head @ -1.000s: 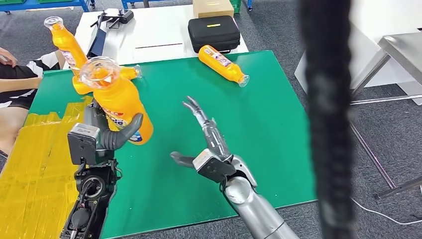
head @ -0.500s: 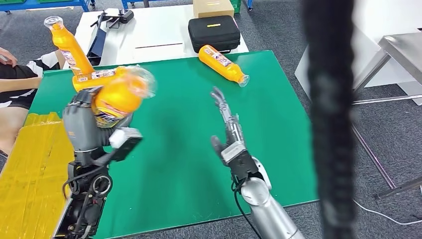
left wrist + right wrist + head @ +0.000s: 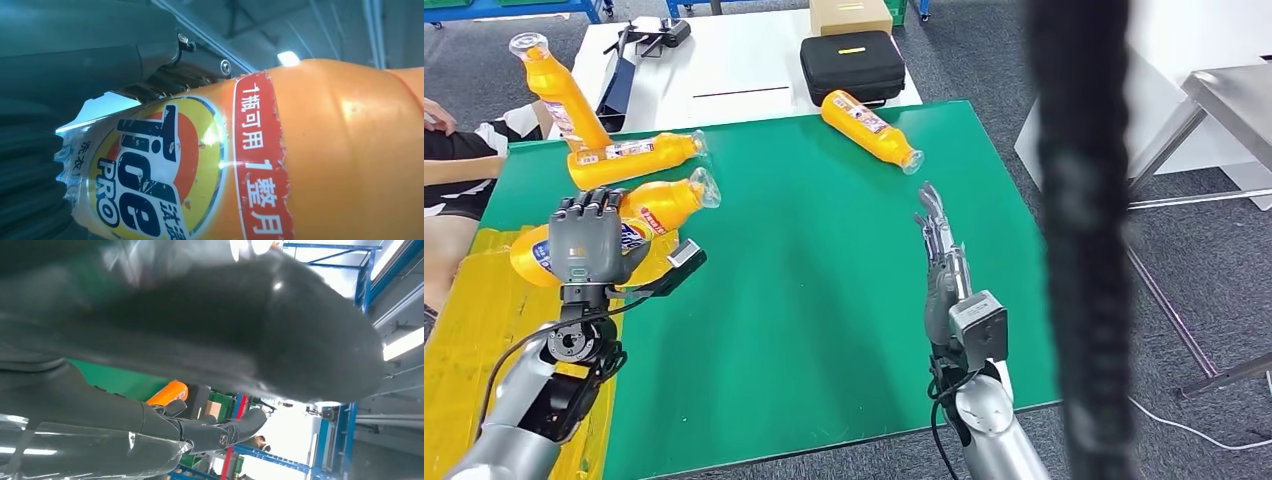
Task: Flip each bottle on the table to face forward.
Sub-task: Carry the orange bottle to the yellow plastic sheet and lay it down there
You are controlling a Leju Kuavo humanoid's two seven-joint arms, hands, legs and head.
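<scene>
Your left hand [image 3: 584,243] wraps its fingers around one orange plastic bottle [image 3: 659,207], high over the yellow sheet on the table. Your right hand [image 3: 942,262] is empty, fingers spread. The far orange bottle [image 3: 869,127] looks not yet turned.

The head view looks forward and down from high on the robot, taking in the whole green table [image 3: 824,250] with both arms entering from below. A dark, blurred vertical strip [image 3: 1079,240] hangs very close to that lens on the right.

The left wrist view sits just behind the left hand [image 3: 584,238], pressed close to the orange bottle [image 3: 310,150] it grips; the same bottle appears in the head view.

The right wrist view looks along the right hand [image 3: 944,262] across the table toward blue shelving [image 3: 365,285], sharing the table's green surface with the head view.
</scene>
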